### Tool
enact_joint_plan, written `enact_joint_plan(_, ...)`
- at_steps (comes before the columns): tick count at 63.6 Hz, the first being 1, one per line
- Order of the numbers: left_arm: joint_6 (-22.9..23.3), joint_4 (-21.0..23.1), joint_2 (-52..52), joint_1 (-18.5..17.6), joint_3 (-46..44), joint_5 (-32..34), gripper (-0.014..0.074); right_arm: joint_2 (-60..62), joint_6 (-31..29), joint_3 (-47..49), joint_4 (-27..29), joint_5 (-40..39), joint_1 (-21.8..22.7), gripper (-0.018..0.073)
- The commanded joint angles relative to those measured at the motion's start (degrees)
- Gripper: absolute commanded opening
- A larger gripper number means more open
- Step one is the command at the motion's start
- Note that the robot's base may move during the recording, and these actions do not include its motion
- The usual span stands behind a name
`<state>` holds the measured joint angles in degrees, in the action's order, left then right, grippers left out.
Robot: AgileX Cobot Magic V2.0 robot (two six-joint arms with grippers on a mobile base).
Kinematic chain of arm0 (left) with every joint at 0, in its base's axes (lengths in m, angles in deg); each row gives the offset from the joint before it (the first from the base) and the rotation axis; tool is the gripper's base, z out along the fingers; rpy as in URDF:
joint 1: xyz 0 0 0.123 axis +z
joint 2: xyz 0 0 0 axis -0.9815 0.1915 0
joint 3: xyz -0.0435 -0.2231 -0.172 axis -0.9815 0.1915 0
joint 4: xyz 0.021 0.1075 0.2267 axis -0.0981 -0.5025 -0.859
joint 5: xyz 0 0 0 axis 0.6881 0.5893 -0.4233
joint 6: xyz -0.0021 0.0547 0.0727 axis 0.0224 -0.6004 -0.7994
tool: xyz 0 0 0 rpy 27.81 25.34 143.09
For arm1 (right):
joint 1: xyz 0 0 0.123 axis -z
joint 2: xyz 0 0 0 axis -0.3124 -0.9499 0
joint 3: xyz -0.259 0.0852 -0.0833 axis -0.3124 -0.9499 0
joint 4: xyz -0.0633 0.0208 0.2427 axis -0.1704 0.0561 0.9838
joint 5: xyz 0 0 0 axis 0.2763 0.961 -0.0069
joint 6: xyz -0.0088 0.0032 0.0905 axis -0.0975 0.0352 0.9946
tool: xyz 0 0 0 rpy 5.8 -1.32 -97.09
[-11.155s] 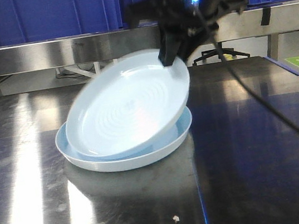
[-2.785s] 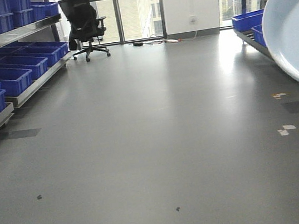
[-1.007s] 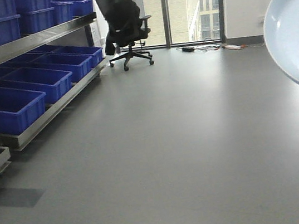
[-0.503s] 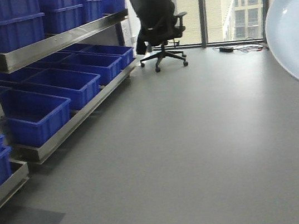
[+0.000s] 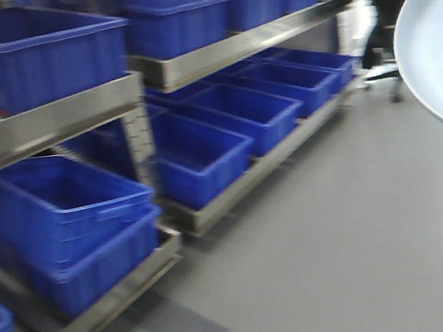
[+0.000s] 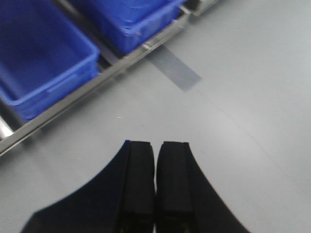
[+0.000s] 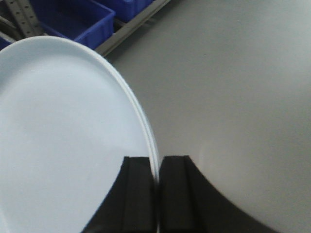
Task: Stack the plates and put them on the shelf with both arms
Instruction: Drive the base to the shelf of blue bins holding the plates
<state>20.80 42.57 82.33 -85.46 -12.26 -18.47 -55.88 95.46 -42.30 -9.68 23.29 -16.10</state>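
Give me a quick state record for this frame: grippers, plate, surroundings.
left gripper: shut, holding nothing, over grey floor
right gripper: shut on the plate's rim
plate: pale bluish-white, held tilted in the air; one or two stacked, cannot tell
surroundings: steel racks loaded with blue bins, on the left of the front view
placement: plate not yet set down
image quality: front view is motion-blurred

Nothing legible anywhere. Blue bins, steel rack rails, pale plate and grey floor all without readable print; front view blurred by motion.
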Motion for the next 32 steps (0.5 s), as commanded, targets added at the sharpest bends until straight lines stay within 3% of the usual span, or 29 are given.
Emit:
enact_joint_plan(1, 0.7, -0.5, 0.2, 0.2, -1.6, 3.7, 0.0096, 0.0, 0.2, 1.9, -0.4, -5.6, 0.4, 0.0057)
enact_joint_plan(32, 0.7, -0.5, 0.2, 0.2, -1.6, 3.7, 0.0096, -0.2, 0.2, 1.9, -0.4, -5.5, 0.4, 0.0057)
